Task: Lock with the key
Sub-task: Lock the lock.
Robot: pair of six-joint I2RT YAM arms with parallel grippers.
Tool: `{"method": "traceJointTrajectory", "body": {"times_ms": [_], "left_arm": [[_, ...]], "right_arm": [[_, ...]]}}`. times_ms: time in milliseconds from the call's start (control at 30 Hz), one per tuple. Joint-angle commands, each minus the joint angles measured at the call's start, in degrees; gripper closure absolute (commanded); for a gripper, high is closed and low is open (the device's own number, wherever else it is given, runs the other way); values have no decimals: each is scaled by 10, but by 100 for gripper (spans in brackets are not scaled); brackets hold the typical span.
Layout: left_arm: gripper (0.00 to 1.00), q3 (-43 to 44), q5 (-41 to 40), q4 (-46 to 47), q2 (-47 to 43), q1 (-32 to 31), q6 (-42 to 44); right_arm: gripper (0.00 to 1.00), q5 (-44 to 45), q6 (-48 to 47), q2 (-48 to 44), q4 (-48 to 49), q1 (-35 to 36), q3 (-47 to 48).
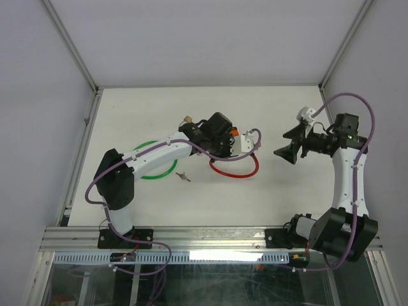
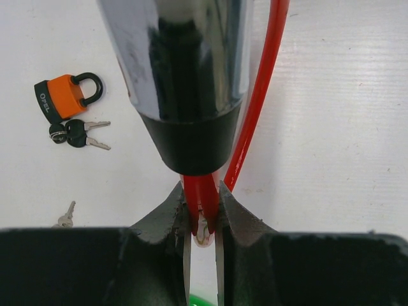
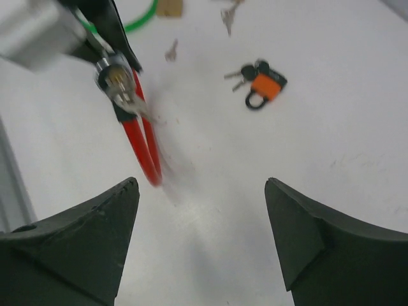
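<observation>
Grip first: left gripper point(image 2: 202, 196) clamps the red cable lock point(image 2: 256, 108) just under its chrome cylinder point(image 2: 185, 57), centre of the top view; right gripper point(image 3: 201, 185), at right, gapes wide and empty. Loose key point(image 1: 183, 176) lies on the table point(image 1: 287, 204), lower-left of centre.

We logged red cable point(image 2: 258, 95): glossy, plain. White table point(image 2: 331, 127) under it, faint grey streaks. Lock barrel point(image 2: 185, 64) on red cable: mirror chrome, black collar. Padlock point(image 2: 64, 97), left of red cable in left wrist view: orange body, black band with white lettering, black shackle. Keys point(image 2: 78, 132) next to padlock: black heads, silver blades. Loose key point(image 2: 65, 215): plain silver. Green cable point(image 1: 150, 171), left of red cable from above. Left gripper point(image 2: 202, 191), right gripper point(image 3: 202, 185): matte black. Arm links point(image 1: 159, 153) white; hoses point(image 1: 347, 95) purple.
</observation>
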Motion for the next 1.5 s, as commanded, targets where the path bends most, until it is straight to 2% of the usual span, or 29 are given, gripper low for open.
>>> {"method": "traceJointTrajectory", "body": {"times_ms": [0, 133, 233, 333, 433, 567, 733, 833, 1167, 1300, 1467], "left_arm": [[100, 4, 27, -5, 13, -2, -13], [100, 6, 29, -5, 11, -2, -11], [100, 6, 30, -5, 11, -2, -10], [100, 6, 31, -5, 11, -2, -10], [100, 4, 30, -5, 9, -2, -10], [100, 4, 30, -4, 8, -2, -9], [100, 5, 31, -5, 11, -2, -7], [100, 5, 32, -5, 11, -2, -8], [100, 5, 42, -5, 9, -2, -4], [100, 6, 62, -5, 6, 3, -1], [100, 10, 96, -4, 5, 13, 4]], "right_arm": [[19, -133, 170, 23, -92, 29, 101], [25, -111, 322, 31, -34, 73, 118], [25, -63, 413, 11, 52, 105, 94], [28, -19, 458, 7, 99, 141, 84], [35, 1, 467, 23, 99, 157, 93], [43, 9, 455, 36, 85, 163, 101], [49, 22, 449, 33, 83, 172, 99], [56, 30, 445, 36, 83, 178, 102], [100, 36, 375, 35, 56, 190, 113], [100, 54, 310, 13, 59, 193, 106], [100, 57, 167, -4, 37, 194, 103]]}}
